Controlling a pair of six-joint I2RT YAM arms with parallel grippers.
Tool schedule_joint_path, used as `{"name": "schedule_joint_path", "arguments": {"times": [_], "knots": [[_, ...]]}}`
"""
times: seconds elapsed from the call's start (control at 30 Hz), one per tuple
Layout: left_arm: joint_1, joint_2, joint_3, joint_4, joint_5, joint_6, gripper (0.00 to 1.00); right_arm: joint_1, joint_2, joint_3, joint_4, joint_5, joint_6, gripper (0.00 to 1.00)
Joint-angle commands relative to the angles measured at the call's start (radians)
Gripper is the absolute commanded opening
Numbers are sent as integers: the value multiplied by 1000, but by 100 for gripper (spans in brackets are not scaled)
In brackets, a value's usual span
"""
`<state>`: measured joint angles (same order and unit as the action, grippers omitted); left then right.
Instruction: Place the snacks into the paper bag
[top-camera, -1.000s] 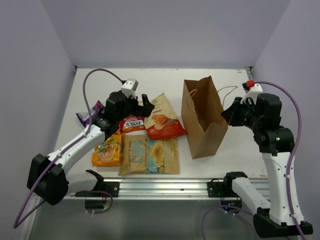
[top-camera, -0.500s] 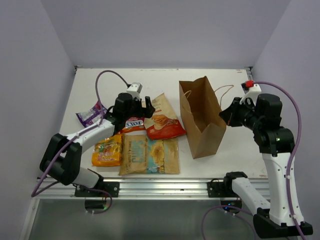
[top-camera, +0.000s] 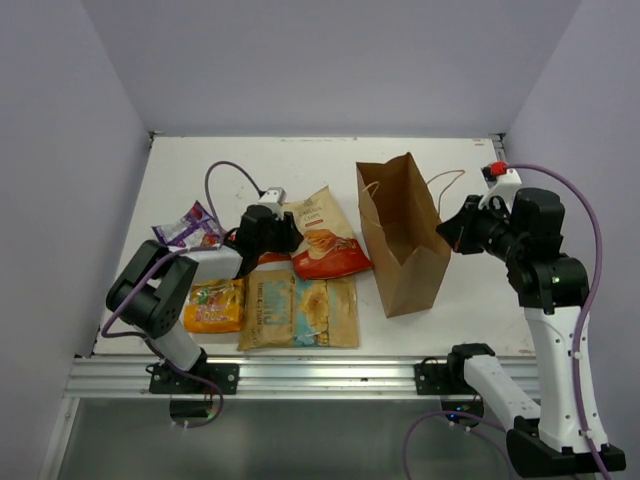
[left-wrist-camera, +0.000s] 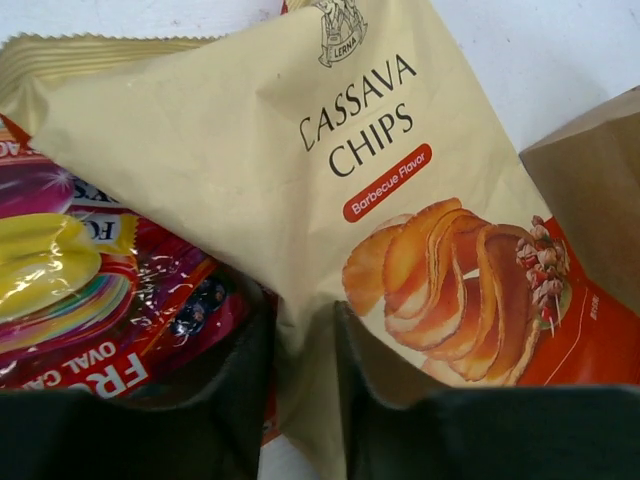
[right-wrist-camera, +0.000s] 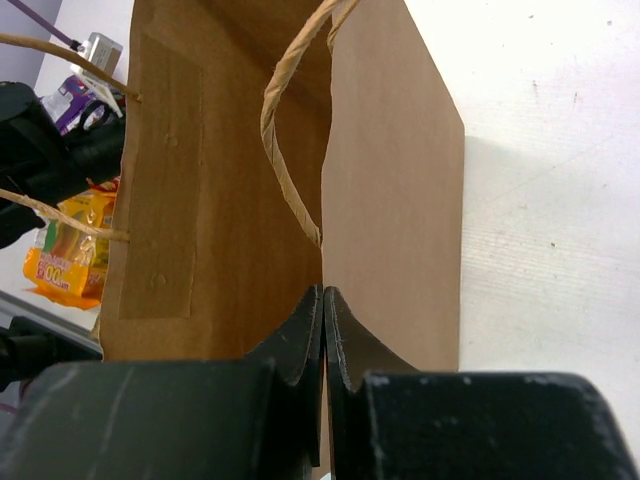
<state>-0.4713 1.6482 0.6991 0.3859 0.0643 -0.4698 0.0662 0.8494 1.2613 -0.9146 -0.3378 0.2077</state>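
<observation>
The red-and-cream cassava chips packet (top-camera: 325, 240) (left-wrist-camera: 300, 170) lies left of the paper bag (top-camera: 405, 250), overlapping a small red packet (top-camera: 268, 258) (left-wrist-camera: 90, 300). My left gripper (top-camera: 285, 235) (left-wrist-camera: 305, 340) is low at that packet's left edge, with the cream edge between its closing fingers. The brown bag stands upright with its mouth open. My right gripper (top-camera: 447, 232) (right-wrist-camera: 323, 300) is shut on the right side of the bag's rim (right-wrist-camera: 390, 170), beside a twine handle (right-wrist-camera: 285, 130). Flat on the table lie three more snacks: purple (top-camera: 185, 228), orange-yellow (top-camera: 213, 305) and large tan-and-blue (top-camera: 298, 312).
White walls close in the table at the back and sides. The metal rail (top-camera: 320, 375) with the arm bases runs along the near edge. The left arm's purple cable (top-camera: 225, 175) loops over the table behind the packets.
My left arm has dropped down and its wide-open jaws have begun to close on the cassava packet's edge. The bag's top has shifted slightly left in the right gripper's hold.
</observation>
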Motion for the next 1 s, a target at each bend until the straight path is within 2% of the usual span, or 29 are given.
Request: {"name": "schedule_joint_path", "arguments": {"times": [0.0, 0.07, 0.1, 0.17, 0.37, 0.43, 0.53, 0.67, 0.77, 0.97], "knots": [[7, 48, -1, 165, 22, 2, 31, 1, -7, -11, 40, -36, -7, 0], [7, 56, -1, 186, 43, 8, 14, 1, -10, -19, 37, -36, -10, 0], [7, 52, -3, 194, 45, 8, 0, 1, -12, -23, 36, -35, -13, 0], [7, 12, -12, 194, 29, 7, 0, 1, -15, -26, 29, -33, -17, 0], [3, -312, -9, 75, -78, 19, 0, 1, -15, -28, 22, -36, -25, 0], [3, -420, 66, -7, -80, 26, 0, 1, -15, -26, 20, -33, -27, 0], [-3, -488, 224, -109, -37, 30, 0, 1, -18, -31, 20, -33, -30, 0], [-53, -499, 434, -202, -20, 59, 0, 1, -24, -40, 17, -33, -33, 0], [-127, -478, 632, -241, -60, 98, 0, 1, -27, -48, 19, -36, -33, 0], [-230, -374, 867, -278, -69, 106, 0, 1, -32, -48, 17, -43, -33, 0]]}}
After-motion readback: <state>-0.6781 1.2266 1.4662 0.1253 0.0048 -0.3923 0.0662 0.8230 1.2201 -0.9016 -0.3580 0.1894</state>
